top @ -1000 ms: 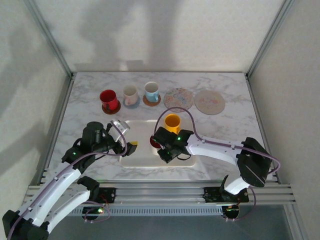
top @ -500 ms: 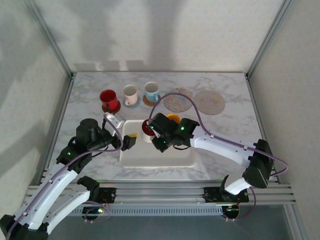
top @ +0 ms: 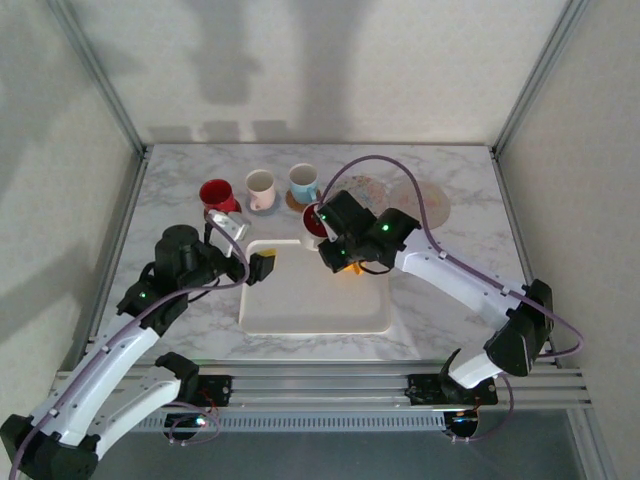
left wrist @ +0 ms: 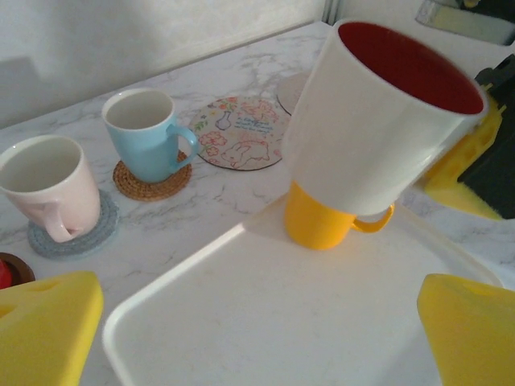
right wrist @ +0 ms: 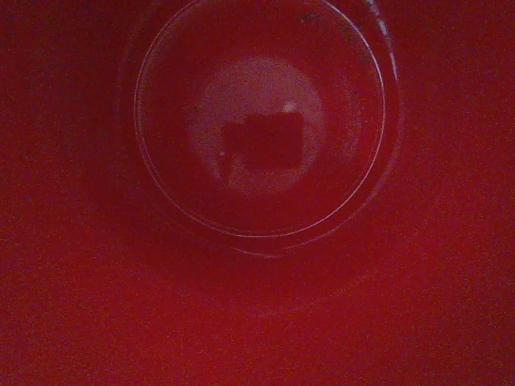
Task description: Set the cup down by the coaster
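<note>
The right end effector (top: 324,232) is gripping the cup (top: 312,221), a white one with a red inside, by its rim. It is holding the cup tilted and off the surface (top: 190,165), above the far edge of the white tray (top: 315,315). Seen from the left wrist, the cup is hanging over a yellow mug (left wrist: 322,223) that is standing in the tray's far corner. The right wrist camera is looking straight into the cup's red inside. The flowered coaster (left wrist: 241,133) is lying bare on the surface just beyond the tray, with a second coaster (top: 440,205) beside it. A blue mug (left wrist: 145,133), a pale pink mug (left wrist: 48,185) and a red mug (top: 216,196) are each sitting on their own coasters further left. The left end effector (left wrist: 257,342) is hovering by the tray's left edge with its yellow pads (left wrist: 44,334) spread wide, holding nothing
</note>
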Tool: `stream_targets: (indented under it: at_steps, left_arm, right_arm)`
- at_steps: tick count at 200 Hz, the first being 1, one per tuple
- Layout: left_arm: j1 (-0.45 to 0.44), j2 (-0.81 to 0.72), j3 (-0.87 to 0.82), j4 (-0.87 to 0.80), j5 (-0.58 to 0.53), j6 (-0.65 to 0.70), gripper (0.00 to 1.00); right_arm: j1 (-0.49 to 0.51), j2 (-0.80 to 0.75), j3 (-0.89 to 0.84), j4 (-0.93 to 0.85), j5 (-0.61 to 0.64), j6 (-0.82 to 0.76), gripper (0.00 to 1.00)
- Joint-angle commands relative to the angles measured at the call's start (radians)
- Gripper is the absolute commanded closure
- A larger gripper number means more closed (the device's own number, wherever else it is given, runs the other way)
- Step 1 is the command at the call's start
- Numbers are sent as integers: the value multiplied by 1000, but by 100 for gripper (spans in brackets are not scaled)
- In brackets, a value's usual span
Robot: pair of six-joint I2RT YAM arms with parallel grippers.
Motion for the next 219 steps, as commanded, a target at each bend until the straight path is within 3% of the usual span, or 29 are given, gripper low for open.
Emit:
stream_targets:
  at_steps: [1,106,219]
  left_arm:
    - [-11,37,46,64,-62,-27,0]
    - [-16,242,59,164,-58,14,0]
    - [-17,455,101,293,-61,24,0]
  right_arm:
    - [-44,-11,74,0,88,2,100]
    - [-251,110,90,23,157,14,100]
    - [-398,358,190,169,53,-53,100]
